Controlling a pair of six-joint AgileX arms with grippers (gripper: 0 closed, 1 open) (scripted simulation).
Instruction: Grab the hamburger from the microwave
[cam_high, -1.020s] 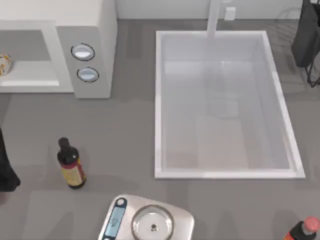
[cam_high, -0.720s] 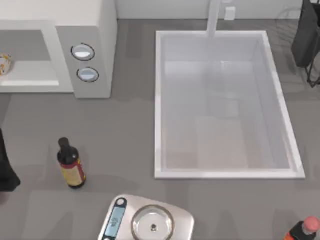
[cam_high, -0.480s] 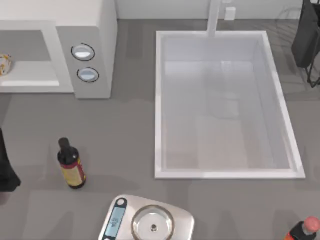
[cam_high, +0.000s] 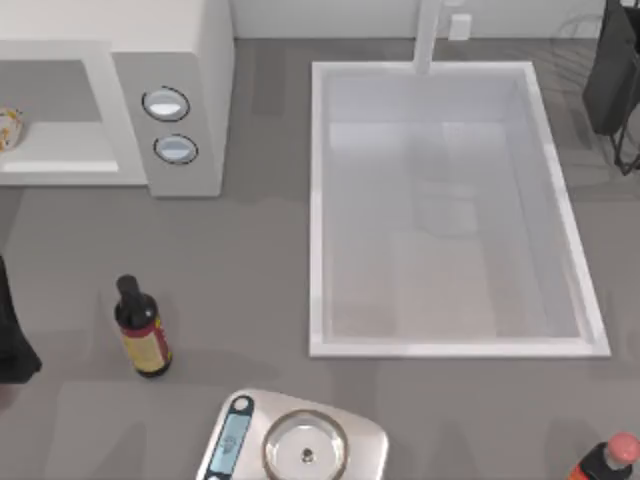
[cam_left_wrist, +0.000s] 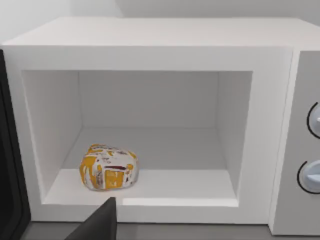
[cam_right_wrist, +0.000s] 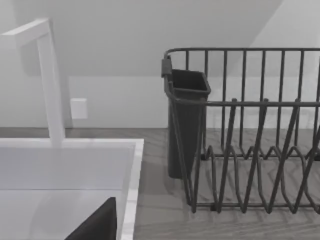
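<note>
- Left gripper (cam_left_wrist: 97, 225) faces the open microwave (cam_left_wrist: 150, 55), level with its cavity; whether its fingers are clenched or released cannot be told.
- Microwave bears 2 dials.
- Hamburger (cam_left_wrist: 108, 167) sits on the cavity floor, beside 1 side wall.

Microwave (cam_left_wrist: 150, 45): white, pale blue dials. Hamburger (cam_left_wrist: 108, 167): cream-white with orange-tan patches. Bottle (cam_high: 141, 328): dark, yellow-red label.
</note>
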